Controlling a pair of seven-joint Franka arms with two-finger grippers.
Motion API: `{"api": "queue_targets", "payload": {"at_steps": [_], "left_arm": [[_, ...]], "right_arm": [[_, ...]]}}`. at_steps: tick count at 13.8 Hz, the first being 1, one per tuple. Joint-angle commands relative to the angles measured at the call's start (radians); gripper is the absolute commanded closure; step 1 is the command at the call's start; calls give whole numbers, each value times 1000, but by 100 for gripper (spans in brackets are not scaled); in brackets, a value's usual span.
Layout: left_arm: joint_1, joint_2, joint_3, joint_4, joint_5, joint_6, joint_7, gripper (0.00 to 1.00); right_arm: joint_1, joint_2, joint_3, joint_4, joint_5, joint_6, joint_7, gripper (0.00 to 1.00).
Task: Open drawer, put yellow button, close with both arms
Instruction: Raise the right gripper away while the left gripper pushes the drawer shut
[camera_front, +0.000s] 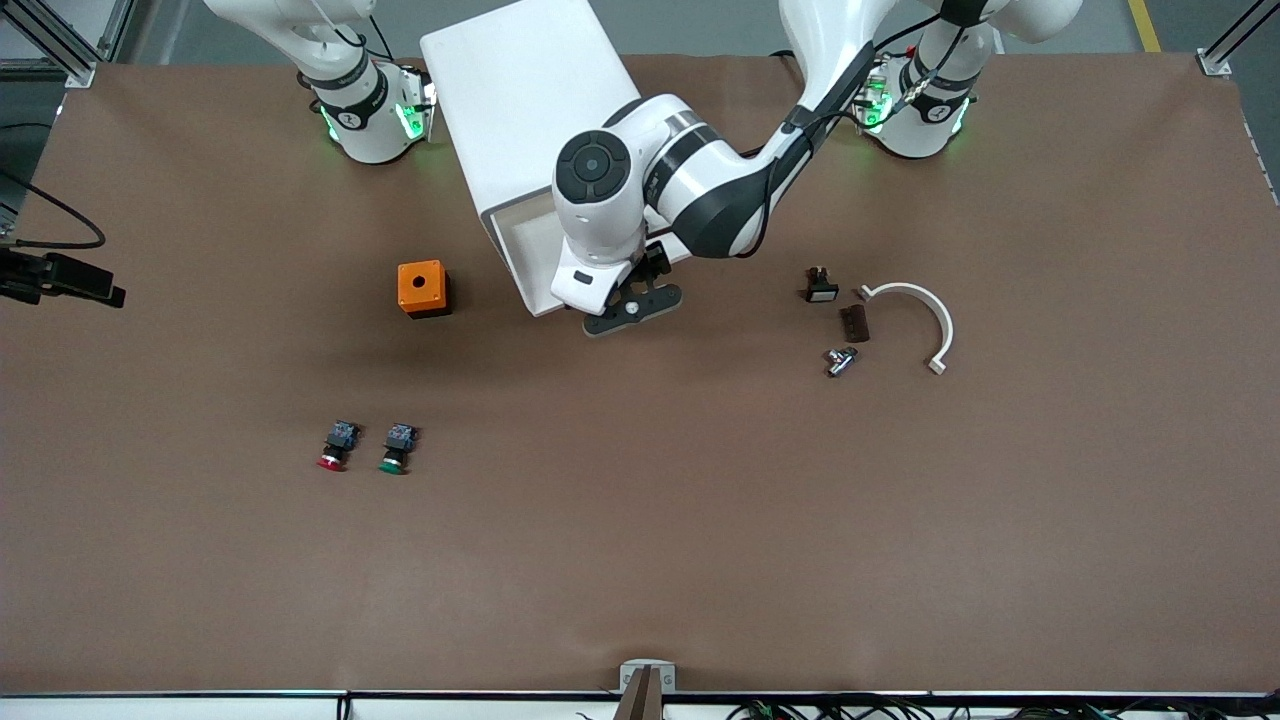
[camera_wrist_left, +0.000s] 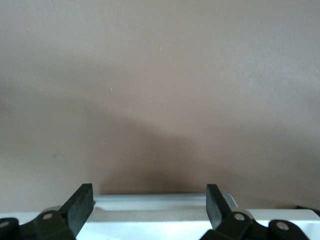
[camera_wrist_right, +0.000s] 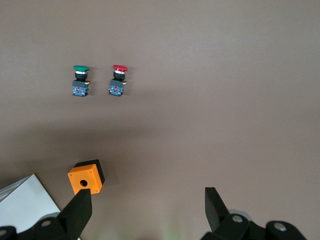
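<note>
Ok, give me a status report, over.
Left gripper open at the drawer front edge. Right gripper open, waiting above the table. Drawer pulled out; yellow button not visible. No obstruction seen.

Orange box (camera_front: 423, 288), red button (camera_front: 337, 446) beside green button (camera_front: 398, 448), white curved bracket (camera_front: 920, 318)

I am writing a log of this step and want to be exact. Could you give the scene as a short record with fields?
drawer: pulled out of the white cabinet, partly covered by the left arm
yellow button: not seen in any view
left arm: jaws open, at the drawer's front edge
right arm: jaws open, up over the table
red button, green button: side by side on the table
orange box: beside the drawer, toward the right arm's end
</note>
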Motion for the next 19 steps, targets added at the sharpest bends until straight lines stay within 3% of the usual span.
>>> {"api": "queue_targets", "payload": {"at_steps": [1,5,12,15,16,19], "left_arm": [[-21,-7,5,-13,-60,9,-14,1],[-43,-10,5,-29,-129,0,-21,1],[-70,-9,1,-66,-250,0,-41,1],[-70,-7,-1,-72,-307,0,-42,1],[-70,-7,-1,-75,-334,0,-42,1],[-70,-6,-1,-89,-402,6,-41,1]], "right_arm": [[11,1,11,11,-4,-8,59,0],[52,13,9,25,-2,1,171,0],[63,13,8,48,30,-13,166,0],[60,-11,3,16,-1,-51,172,0],[68,-25,8,-1,-51,-46,176,0],[63,-60,9,-15,-54,-39,173,0]]}}
